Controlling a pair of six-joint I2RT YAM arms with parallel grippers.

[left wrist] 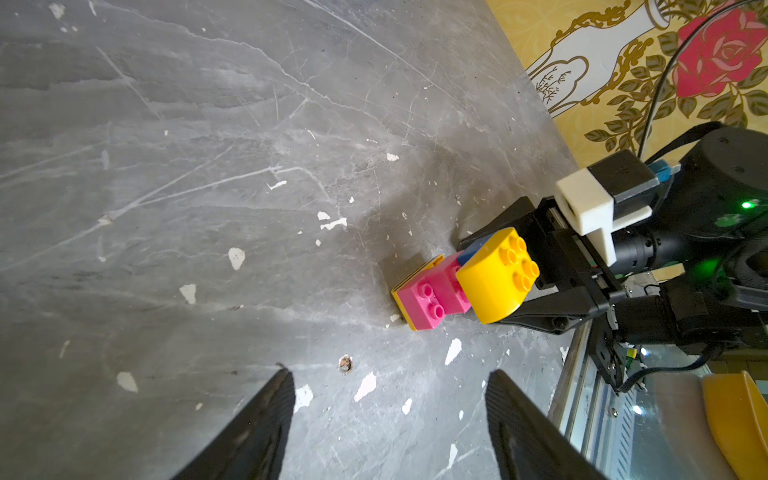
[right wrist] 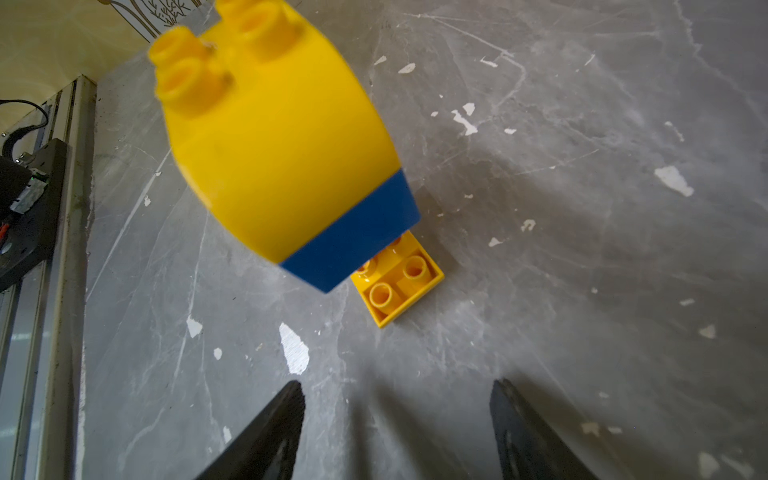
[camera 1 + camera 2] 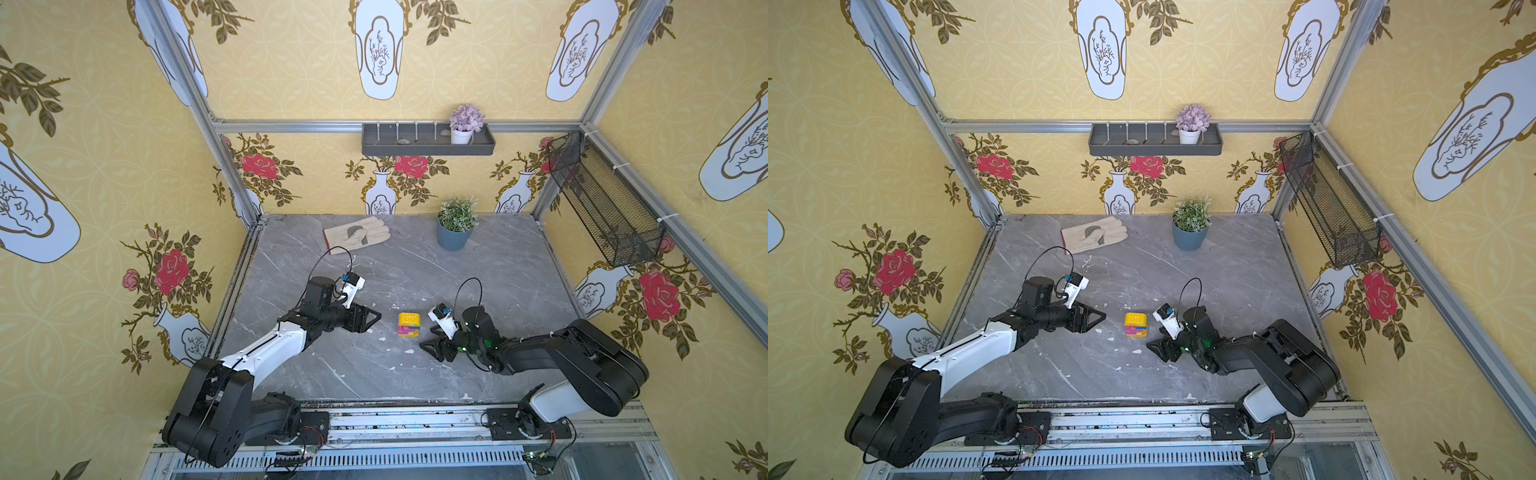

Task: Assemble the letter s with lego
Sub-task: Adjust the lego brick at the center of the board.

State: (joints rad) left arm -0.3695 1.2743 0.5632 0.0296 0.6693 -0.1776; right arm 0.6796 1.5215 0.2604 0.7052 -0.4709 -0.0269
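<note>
Down at the left fingers (image 3: 369, 319), they're parted with only bare table (image 3: 519, 270) between them, nothing held. Same for the right fingers (image 3: 433, 345), spread apart and empty, which the right wrist view makes plain. Between the two sits the lego S (image 3: 409, 325), standing upright on the table, touching neither side. The right fingers are just beside it, the left ones a bit further off.

Funny how differently the cameras see it. From the right wrist you get the rounded top yellow brick (image 2: 274, 158) looming close and blurry, the blue brick (image 2: 353, 237) under it, and a studded corner of the bottom yellow brick (image 2: 399, 286) flat on the table; the pink is hidden. The left wrist view is the one that shows the two pink bricks (image 1: 424, 301) stepping between them, with the right fingers behind the stack. In both top views it's mostly a yellow studded top with a pink and blue sliver below.

Only the top views catch the rest: a glove (image 3: 361, 235) and a potted plant (image 3: 454, 237) at the back of the table, a shelf (image 3: 428, 150) on the back wall, a wire basket (image 3: 602, 208) on the side wall.
</note>
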